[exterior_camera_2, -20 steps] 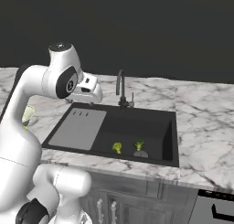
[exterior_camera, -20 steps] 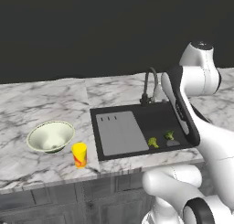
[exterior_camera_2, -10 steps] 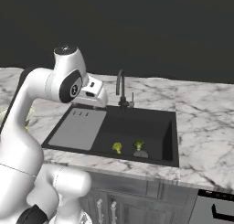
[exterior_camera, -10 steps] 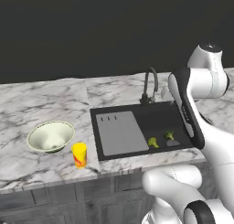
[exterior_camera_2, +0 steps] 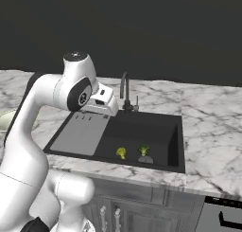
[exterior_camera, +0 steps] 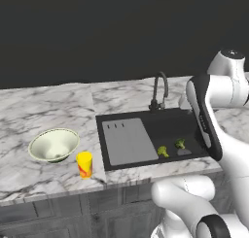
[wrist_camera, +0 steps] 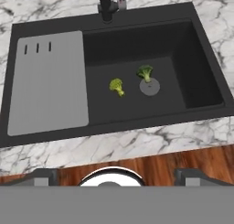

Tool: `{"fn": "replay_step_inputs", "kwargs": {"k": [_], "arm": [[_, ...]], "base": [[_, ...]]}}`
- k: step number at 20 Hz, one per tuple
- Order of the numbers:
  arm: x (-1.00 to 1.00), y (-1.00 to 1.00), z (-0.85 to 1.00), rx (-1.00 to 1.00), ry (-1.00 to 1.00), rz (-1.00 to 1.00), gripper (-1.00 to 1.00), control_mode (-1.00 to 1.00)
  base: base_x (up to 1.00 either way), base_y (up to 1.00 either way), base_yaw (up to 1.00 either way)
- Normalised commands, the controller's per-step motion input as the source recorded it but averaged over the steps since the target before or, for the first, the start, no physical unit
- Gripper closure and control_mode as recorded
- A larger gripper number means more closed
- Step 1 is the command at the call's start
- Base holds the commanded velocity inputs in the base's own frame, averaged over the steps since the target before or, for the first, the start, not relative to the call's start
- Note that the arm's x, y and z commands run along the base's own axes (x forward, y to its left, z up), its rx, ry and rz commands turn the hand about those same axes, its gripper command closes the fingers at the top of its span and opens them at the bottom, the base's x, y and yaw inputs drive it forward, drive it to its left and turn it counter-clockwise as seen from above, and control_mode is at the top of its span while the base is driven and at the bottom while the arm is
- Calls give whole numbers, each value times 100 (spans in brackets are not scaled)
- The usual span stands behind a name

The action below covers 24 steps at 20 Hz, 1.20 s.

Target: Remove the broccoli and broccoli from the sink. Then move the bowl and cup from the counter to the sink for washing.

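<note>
In the left base view we see the bowl (exterior_camera: 53, 144) and the cup (exterior_camera: 84, 164) on the counter (exterior_camera: 44, 106) left of the sink (exterior_camera: 146, 137). In the right base view both florets lie in the basin: the yellowish broccoli (exterior_camera_2: 121, 153) beside the darker broccoli (exterior_camera_2: 143, 151). In the hand view our gripper (wrist_camera: 109, 175) hangs spread wide above them, holding nothing.

Marble counter (exterior_camera: 44, 106) bears bowl (exterior_camera: 53, 144) and cup (exterior_camera: 84, 164).
</note>
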Motion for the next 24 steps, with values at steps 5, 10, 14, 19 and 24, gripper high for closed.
{"fn": "replay_step_inputs", "kwargs": {"k": [5,10,14,19,24], "arm": [[-4,-23,-9,0,1,0,-100,-100],[-1,-25,-11,0,0,0,-100,-100],[0,-25,-12,0,0,0,-100,-100],[0,-23,-14,0,1,0,-100,-100],[1,-19,-14,0,3,0,-100,-100]], "base": [[0,0,0],[0,0,0],[0,0,0],[0,0,0],[0,0,0]]}}
